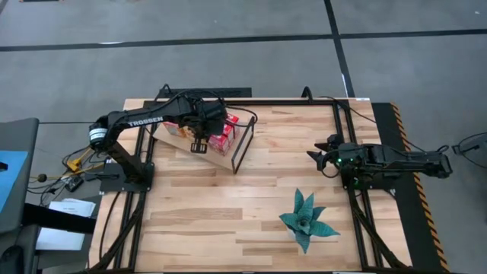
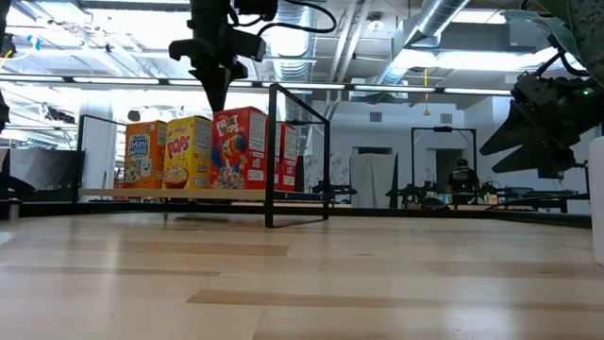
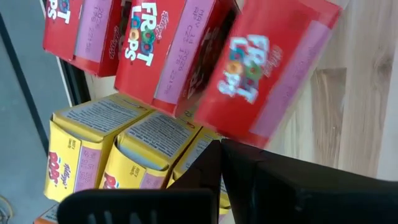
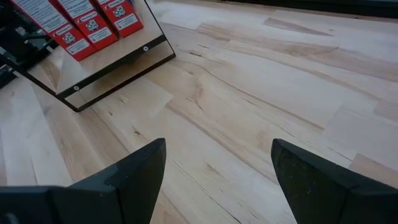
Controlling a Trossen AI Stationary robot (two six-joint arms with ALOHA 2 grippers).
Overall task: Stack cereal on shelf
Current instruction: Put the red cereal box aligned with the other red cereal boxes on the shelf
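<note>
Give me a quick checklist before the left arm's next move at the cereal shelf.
1. Left end effector above the cereal boxes: ok.
2. Left end effector empty: ok; nothing between its fingers in the low view.
3. Froot Loops box upright on the shelf: ok there; one looks tilted in the left wrist view.
4. Corn Pops box and Mini-Wheats box upright: ok.
5. Right end effector clear of the shelf: ok, open.
6. Room for more boxes: cannot tell.
</note>
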